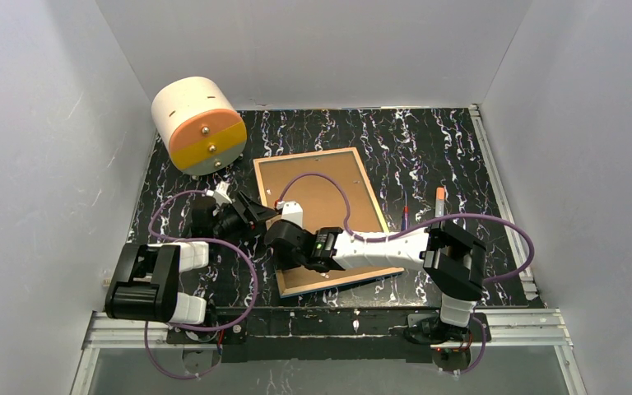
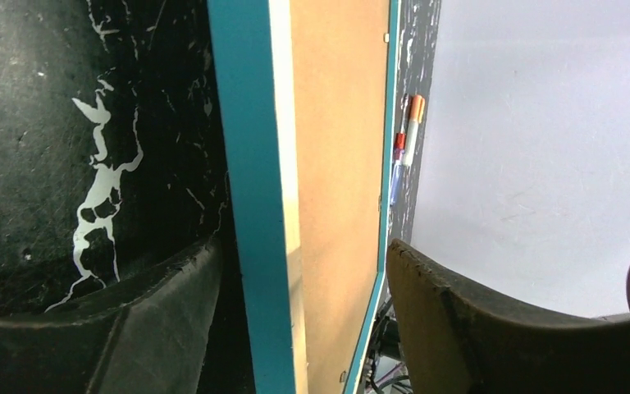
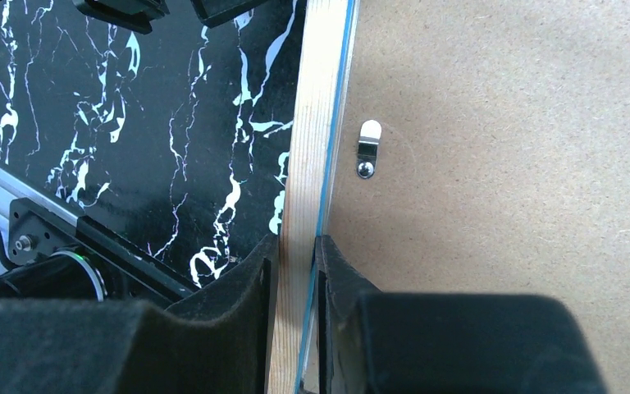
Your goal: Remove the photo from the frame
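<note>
Frame (image 3: 305, 123) lies back-up on the table (image 3: 172, 123), its long axis running away from the bases with the far end leaning left. Right gripper (image 3: 297, 246) pinches its left wooden rail. Left gripper (image 2: 299, 246), jaws parted and gripping nothing, faces that same long side. Photo stays hidden, probably face-down under the brown board (image 3: 500, 164).

This is a robotics lab test cell rather than a lived-in room. Plain white panel walls (image 1: 41, 164) box in a black marble-patterned tabletop (image 1: 428, 140). An aluminium rail (image 1: 337, 329) runs along its near edge, where the left arm (image 1: 144, 280) and right arm (image 1: 378, 247) are bolted, with purple cables (image 1: 317, 174) looping loose.
</note>
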### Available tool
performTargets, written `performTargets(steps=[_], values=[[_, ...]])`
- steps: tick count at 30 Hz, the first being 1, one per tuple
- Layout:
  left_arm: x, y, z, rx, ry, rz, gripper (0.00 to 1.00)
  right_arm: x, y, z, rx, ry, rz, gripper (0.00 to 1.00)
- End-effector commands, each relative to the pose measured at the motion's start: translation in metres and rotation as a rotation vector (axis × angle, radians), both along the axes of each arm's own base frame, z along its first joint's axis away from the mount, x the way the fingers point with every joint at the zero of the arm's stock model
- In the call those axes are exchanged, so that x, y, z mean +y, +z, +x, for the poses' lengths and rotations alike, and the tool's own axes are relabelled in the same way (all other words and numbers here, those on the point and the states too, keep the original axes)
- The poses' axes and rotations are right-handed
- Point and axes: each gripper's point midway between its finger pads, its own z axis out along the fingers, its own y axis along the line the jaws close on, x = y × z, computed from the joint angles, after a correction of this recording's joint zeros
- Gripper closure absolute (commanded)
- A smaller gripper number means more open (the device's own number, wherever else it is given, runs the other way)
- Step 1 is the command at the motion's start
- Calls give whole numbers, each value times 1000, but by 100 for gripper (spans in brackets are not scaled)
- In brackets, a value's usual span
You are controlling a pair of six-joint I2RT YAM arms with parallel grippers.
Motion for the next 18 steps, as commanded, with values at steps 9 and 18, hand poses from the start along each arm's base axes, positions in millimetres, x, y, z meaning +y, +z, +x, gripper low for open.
performTargets(steps=[9, 18], values=[[-4, -5, -4, -4, 7, -43, 46, 28, 55, -1, -11, 32, 227, 99], [-4, -3, -1, -11, 11, -54, 54, 26, 58, -1, -19, 36, 235, 99]])
